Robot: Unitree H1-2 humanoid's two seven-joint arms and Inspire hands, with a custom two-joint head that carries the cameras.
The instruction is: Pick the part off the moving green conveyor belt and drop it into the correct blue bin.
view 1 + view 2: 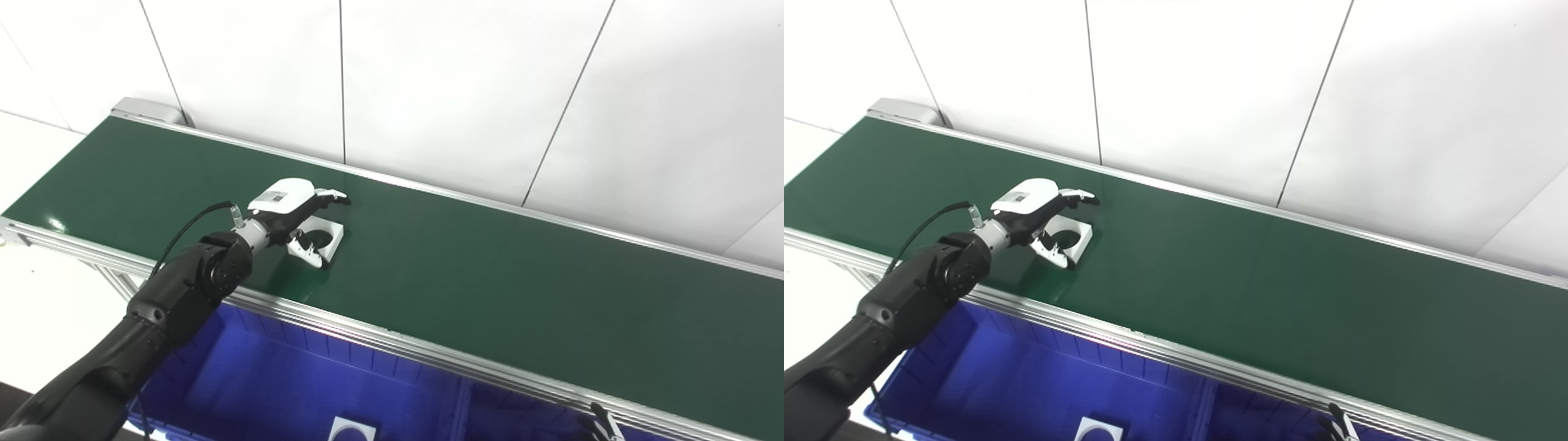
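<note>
The white wall (459, 92) fills the far side of my view, and below it the green conveyor belt (490, 282) runs slantwise from upper left to lower right, edged by its silver rail (367, 334) on my side. Under the rail sit the blue bins (294, 380), and in one of them, at the bottom edge of the view, lies a white square piece (352, 430) with a dark round hole. My left arm (171, 300) reaches up from the lower left across the rail, and my left hand (294, 211) is over the belt with its fingers spread, thumb below and the rest stretched out above, not closed on anything. The part (324, 236), a small white square with a dark round hole, lies flat on the belt right under that hand, between thumb and fingers. Of my right hand (603, 425) only some fingertips peek in at the bottom right; I cannot tell how it is held.
</note>
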